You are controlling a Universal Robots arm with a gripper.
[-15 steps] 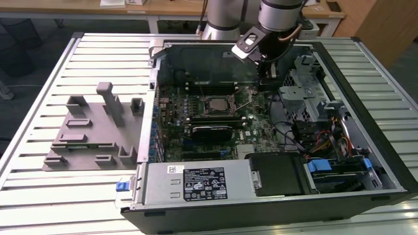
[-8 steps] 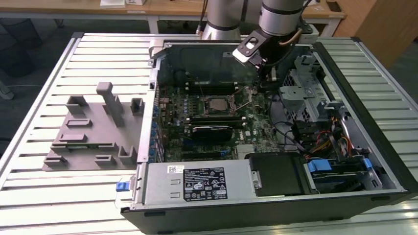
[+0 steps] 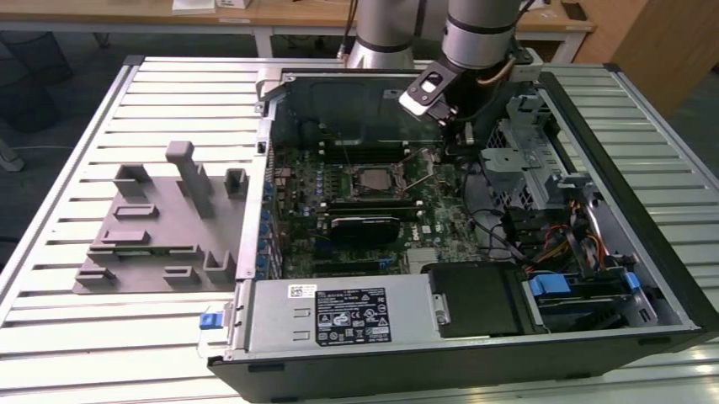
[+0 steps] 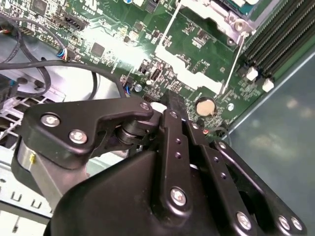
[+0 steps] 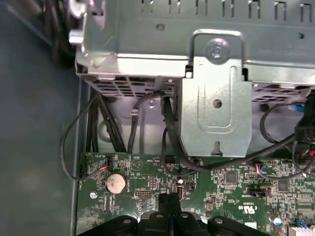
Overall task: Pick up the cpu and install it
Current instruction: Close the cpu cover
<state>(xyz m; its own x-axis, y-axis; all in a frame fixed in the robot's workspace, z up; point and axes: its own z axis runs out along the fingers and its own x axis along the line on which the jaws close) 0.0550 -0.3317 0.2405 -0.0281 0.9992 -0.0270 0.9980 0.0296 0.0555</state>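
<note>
One open case (image 3: 665, 257) holds the motherboard (image 3: 295, 244); hand (image 5: 170, 198) poised inside

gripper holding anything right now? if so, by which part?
Nothing is held, as far as the views show. The gripper is over the motherboard near the coin cell, its fingers closed against each other with nothing between them.

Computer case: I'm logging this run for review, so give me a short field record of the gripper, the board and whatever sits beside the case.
case: open computer case on a slatted table
arm end: gripper inside the case, shut, nothing seen in it
nearest: motherboard, close to the coin cell
cpu: sits in the socket, which is apart from the gripper
beside case: grey fixture on the exterior view's left
</note>
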